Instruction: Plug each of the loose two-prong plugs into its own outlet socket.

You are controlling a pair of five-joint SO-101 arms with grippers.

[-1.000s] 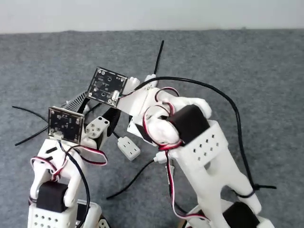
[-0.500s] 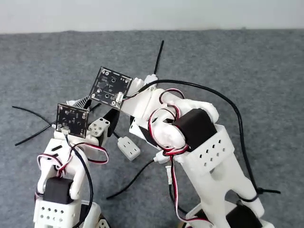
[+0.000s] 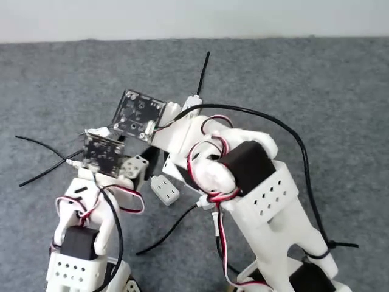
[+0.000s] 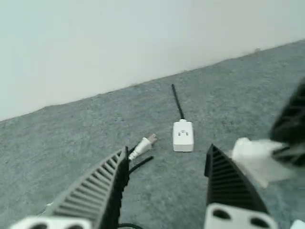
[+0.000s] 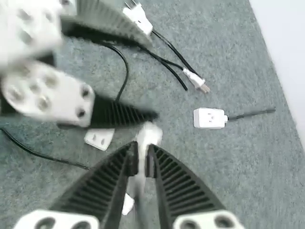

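Two arms lean in over the grey carpet (image 3: 340, 91), their wrists close together. Nearest in the high view, a white near socket (image 3: 165, 189) lies flat between the arms, just beside the left arm's wrist board (image 3: 103, 153). From above, the right gripper's fingers are hidden under the boards and casings, but a dark finger of the left gripper shows beside its wrist board.

The right wrist view supplies what that view hides. The right gripper (image 5: 142, 150) has its ribbed fingers drawn narrow onto a blurred white plug (image 5: 148, 132), which sticks out past the tips. Just beyond, the other arm's dark fingers are spread apart, one of them lying beside the near socket.

The left wrist view agrees. The left gripper (image 4: 167, 155) stands wide and holds nothing, with bare carpet between its fingers. A smeared white and dark shape sits at that picture's edge, too blurred to name.

Farther out lies the far socket (image 4: 183, 136), face up, its stiff black cord (image 4: 177, 100) running off toward the wall (image 4: 119, 43). A loose plug (image 4: 143, 145) rests near it but apart, prongs turned toward the socket. The right wrist view adds what looks like a second loose plug (image 5: 138, 14), partly behind the left arm's finger.
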